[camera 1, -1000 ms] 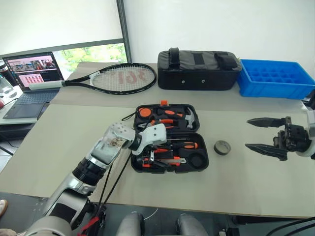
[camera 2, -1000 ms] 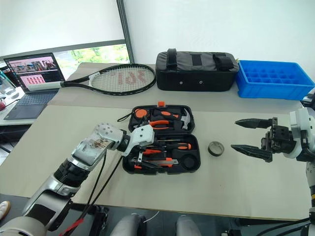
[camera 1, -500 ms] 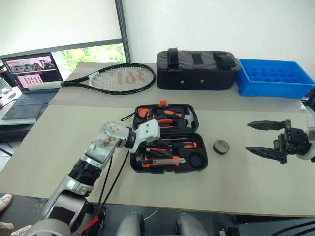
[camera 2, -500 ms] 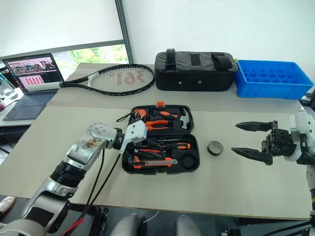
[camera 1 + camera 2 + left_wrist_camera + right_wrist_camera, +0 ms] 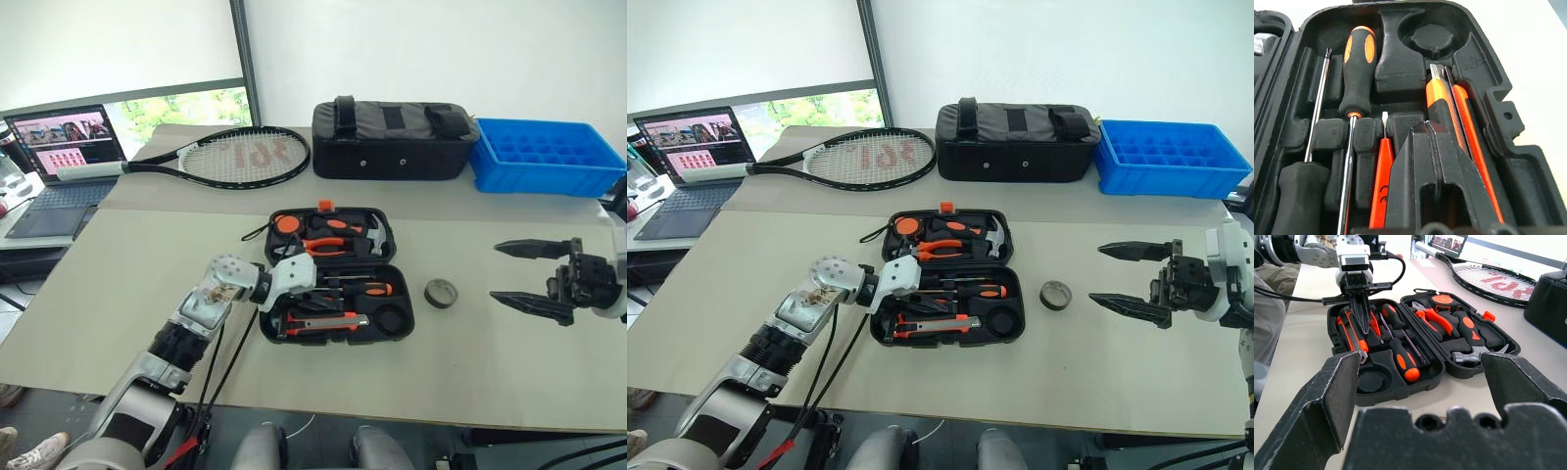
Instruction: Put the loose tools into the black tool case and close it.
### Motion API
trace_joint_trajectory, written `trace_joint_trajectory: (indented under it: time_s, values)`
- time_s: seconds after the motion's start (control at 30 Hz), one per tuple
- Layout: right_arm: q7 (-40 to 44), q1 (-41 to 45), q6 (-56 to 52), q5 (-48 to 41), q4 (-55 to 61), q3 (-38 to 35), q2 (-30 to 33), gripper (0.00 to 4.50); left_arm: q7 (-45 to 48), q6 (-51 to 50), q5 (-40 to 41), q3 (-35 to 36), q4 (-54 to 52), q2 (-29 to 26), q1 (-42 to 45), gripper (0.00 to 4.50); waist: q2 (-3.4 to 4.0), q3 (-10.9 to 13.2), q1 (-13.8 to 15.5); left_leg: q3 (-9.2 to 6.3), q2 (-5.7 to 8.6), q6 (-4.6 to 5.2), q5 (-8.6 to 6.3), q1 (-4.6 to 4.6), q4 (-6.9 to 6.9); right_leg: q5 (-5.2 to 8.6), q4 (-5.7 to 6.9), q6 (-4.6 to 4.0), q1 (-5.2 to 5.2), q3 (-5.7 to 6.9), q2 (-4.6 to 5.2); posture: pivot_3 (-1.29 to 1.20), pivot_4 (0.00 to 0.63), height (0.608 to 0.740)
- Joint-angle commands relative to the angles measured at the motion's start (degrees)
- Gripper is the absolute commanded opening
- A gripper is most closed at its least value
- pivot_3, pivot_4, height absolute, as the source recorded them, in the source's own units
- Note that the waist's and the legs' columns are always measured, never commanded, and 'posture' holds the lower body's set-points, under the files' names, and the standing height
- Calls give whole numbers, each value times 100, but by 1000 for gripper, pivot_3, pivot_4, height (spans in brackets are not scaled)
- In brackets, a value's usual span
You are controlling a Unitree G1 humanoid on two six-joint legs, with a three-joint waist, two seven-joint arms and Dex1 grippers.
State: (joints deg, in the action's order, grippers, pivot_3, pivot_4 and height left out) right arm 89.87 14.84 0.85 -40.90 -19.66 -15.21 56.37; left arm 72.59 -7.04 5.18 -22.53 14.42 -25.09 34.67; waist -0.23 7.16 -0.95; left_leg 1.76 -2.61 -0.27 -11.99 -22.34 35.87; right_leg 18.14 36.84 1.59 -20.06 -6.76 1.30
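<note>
The black tool case [image 5: 410, 311] lies open on the table in front of me. Its near half holds two orange-and-black screwdrivers [image 5: 1356, 68], a slim orange screwdriver [image 5: 1382, 176] and an orange utility knife [image 5: 1442, 103]. My left gripper [image 5: 309, 294] is shut, its fingers [image 5: 1425, 147] pointing down into that half between the slim screwdriver and the knife, with nothing seen between them. A dark tape roll [image 5: 442, 292] lies on the table right of the case. My right gripper [image 5: 534, 276] hangs open further right, level, apart from the roll.
The case's far half holds pliers [image 5: 328, 245], a hammer and an orange tape measure. A round slot [image 5: 395, 318] in the near half is bare. At the back lie a tennis racket [image 5: 235, 155], a black fabric bag [image 5: 395, 139], a blue tray [image 5: 549, 157] and a laptop [image 5: 64, 157].
My left gripper has gone from open to shut and has sunk lower into the case's near half. The right gripper has kept still.
</note>
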Motion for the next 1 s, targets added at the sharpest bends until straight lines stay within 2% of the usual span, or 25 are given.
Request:
trace_joint_trajectory:
  time_s: [0.03,0.23,0.33,0.5,0.67,1.0]
  values:
    - [260,80,-17,-2,166,-264,58,4500,-228,777,-387,-181,406,102,-101,20,3,-2,2,0,0,0,0,1,0,0,0,0,0,0,0,0,150,707]
    - [233,75,-69,24,234,-306,47,4500,-640,1406,175,540,722,640,205,20,2,-2,16,1,3,0,0,1,5,-1,0,2,5,-1,5,0,150,707]
    - [223,79,-87,30,264,-315,32,4500,-186,1252,619,680,563,654,196,20,3,-2,7,0,2,0,0,-4,3,-1,1,2,0,0,3,0,150,707]
    - [210,100,-101,45,289,-319,5,4500,379,1200,726,571,488,477,94,20,4,-2,-13,1,2,0,0,1,1,-1,6,2,0,-2,0,0,150,707]
    - [201,109,-115,69,306,-339,-13,4500,635,1672,143,216,784,209,127,20,4,-2,-5,0,3,0,0,0,3,-1,5,2,0,-2,0,0,150,707]
    - [159,24,-152,86,390,-414,-13,4500,640,2015,-150,83,1072,211,184,20,4,-2,0,0,2,0,0,0,2,-1,4,2,0,-2,0,0,150,707]
